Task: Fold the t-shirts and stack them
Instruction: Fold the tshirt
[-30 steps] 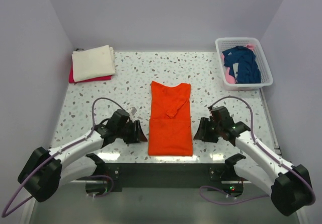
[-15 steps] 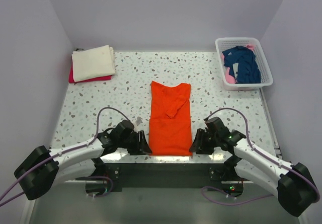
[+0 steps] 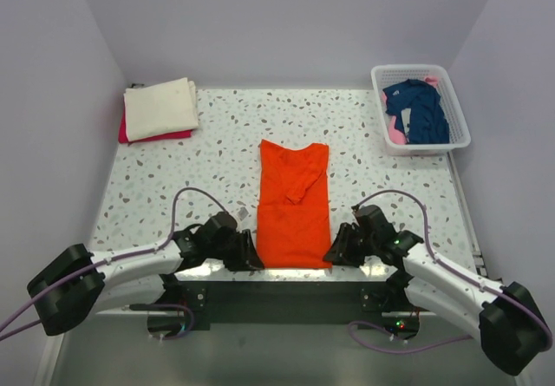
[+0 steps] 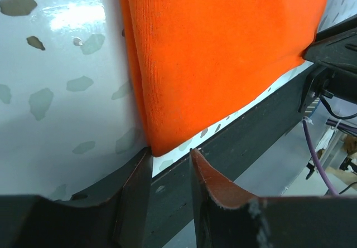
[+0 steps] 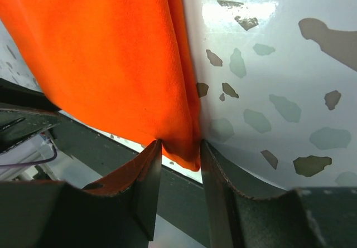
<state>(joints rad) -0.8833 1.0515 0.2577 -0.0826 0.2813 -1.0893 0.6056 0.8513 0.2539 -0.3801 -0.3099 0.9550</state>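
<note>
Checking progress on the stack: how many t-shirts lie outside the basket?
3: orange t-shirt at centre front; cream t-shirt folded at the far left corner; red t-shirt beneath it, mostly hidden.

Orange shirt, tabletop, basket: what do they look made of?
Orange shirt: soft knit cloth, matte; a fine ribbed weave shows in the wrist views.
Tabletop: hard, glossy, white with grey flecks; terrazzo look, possibly laminate; it reflects the light.
Basket: white plastic, likely; thin lattice walls.
</note>
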